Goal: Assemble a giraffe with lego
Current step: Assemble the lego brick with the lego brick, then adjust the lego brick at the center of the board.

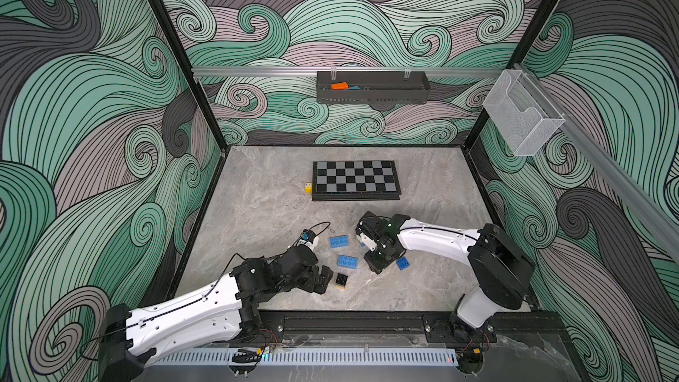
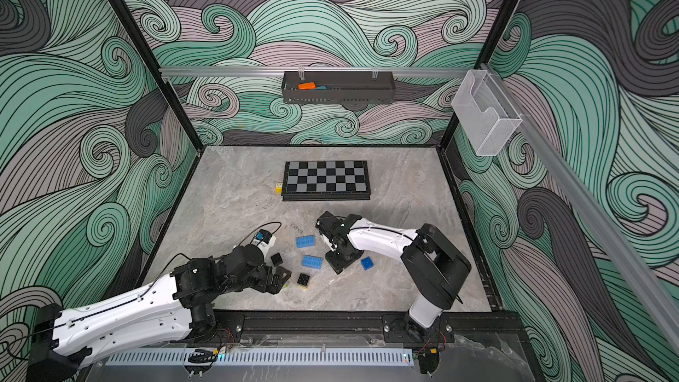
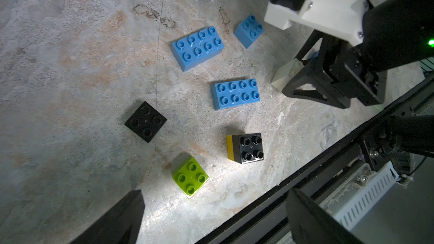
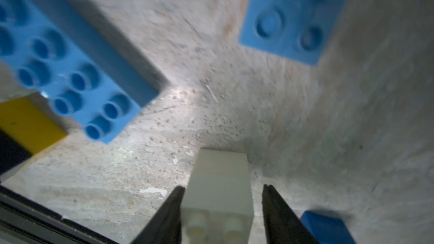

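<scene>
Hazards around the freed white brick, giraffe unbuilt

- Right gripper point(image 4: 222, 186): jaws parted astride the small white studded plastic brick point(image 4: 220, 165), which stands upright on the grey marbled tabletop point(image 3: 70, 66). One finger touches it, with a gap at the other, so it is not gripped. Risk: the touching finger drags or rolls the brick if the arm lifts off crooked.
- Second blue square brick point(image 1: 403, 262): just beside that gripper and liable to be knocked.
- Left gripper point(image 3: 215, 192): spread wide and empty over the lime green square brick point(image 3: 190, 178), near the black front rail point(image 3: 305, 160). Risk: a careless descent clips the rail.
- Giraffe: not assembled.
- Lego, loose between the arms:
  - long blue brick point(image 3: 197, 46)
  - second long blue brick point(image 3: 236, 93)
  - blue square brick point(image 3: 249, 30)
  - black square brick point(image 3: 145, 121)
  - black brick seated on a yellow brick point(image 3: 245, 147), the only joined pair
- Arms: close together, so both reaching for one piece risks a collision.
</scene>
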You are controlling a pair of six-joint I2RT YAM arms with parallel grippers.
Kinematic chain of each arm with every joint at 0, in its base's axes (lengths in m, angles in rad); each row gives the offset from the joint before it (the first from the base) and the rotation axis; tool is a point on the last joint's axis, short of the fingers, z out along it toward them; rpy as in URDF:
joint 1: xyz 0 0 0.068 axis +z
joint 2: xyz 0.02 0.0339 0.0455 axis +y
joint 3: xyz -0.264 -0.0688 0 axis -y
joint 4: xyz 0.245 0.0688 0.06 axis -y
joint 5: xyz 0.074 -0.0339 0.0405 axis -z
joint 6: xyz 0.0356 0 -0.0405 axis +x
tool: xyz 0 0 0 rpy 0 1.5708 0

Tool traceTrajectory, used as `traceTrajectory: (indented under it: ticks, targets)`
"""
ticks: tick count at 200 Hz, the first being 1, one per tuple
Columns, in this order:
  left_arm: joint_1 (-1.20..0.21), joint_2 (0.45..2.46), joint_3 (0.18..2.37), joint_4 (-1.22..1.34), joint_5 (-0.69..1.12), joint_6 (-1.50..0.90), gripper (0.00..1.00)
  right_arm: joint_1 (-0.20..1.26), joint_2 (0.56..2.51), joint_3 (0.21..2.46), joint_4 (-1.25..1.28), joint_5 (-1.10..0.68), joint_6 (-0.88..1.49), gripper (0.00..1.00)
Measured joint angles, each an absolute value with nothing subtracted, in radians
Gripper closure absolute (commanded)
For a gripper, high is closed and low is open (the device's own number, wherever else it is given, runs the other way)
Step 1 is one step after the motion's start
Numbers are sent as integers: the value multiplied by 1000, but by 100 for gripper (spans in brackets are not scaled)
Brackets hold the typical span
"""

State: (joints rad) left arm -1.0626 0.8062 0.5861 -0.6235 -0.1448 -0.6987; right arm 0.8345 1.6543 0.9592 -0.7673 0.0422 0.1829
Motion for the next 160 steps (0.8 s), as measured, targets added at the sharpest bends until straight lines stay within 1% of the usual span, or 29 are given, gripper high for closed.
traceTrajectory:
  ticks: [20, 46, 81, 100, 112, 128, 143, 160]
  targets:
    - [-1063, 843, 607, -636, -144, -690, 1, 834, 1618, 949, -767, 57, 181, 19]
    - [-1063, 921, 666, -645, -133, -672, 2, 834, 1499, 949, -748, 58, 183, 15]
    - [-1063, 992, 685, -651, -114, -665, 9, 830, 1225, 881, -672, 7, 210, 14]
    - [-1063, 1021, 685, -650, -98, -662, 19, 830, 1106, 840, -672, -10, 248, 14]
    - [-1063, 1042, 685, -648, -91, -659, 21, 830, 1054, 820, -688, -11, 279, 14]
    - [-1063, 1078, 685, -641, -83, -658, 21, 826, 1012, 798, -712, -15, 323, 14]
    - [-1063, 1126, 689, -636, -76, -658, 22, 825, 1014, 789, -734, -22, 352, 14]
    - [-1061, 1195, 713, -641, -64, -658, 29, 825, 1054, 788, -757, -21, 376, 14]
